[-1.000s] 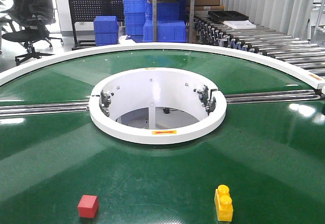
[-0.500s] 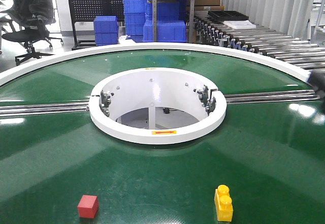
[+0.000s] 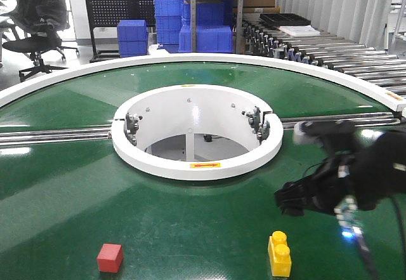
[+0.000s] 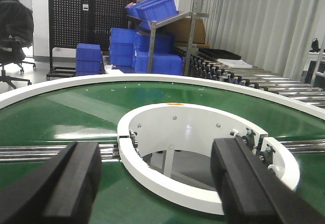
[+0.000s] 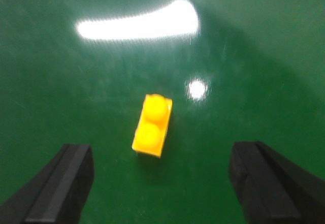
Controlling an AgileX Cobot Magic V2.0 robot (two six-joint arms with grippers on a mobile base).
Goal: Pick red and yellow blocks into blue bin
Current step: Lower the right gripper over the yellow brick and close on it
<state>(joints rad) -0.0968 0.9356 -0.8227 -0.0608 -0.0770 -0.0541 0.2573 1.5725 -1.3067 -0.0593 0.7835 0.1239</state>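
The small red cube [image 3: 110,258] sits on the green belt at the front left. The yellow two-stud brick [image 3: 280,253] sits at the front right and also shows in the right wrist view [image 5: 152,125]. My right gripper [image 3: 293,199] hangs open and empty well above the brick. In its wrist view the right gripper [image 5: 162,181] has its jaws wide apart, with the brick lying ahead between them, untouched. My left gripper [image 4: 157,176] is open and empty, facing the white ring; it is out of the front view. The blue bin is out of view.
The round green belt [image 3: 190,223] has a white ring [image 3: 196,164] around a central hole, with metal rails on both sides. A roller conveyor [image 3: 342,58] runs at the back right. Ribbed blue crates [image 3: 190,26] and an office chair [image 3: 38,20] stand beyond.
My right arm has come into the front view from the right and now hovers over the yellow brick. The red cube and yellow brick have not moved.
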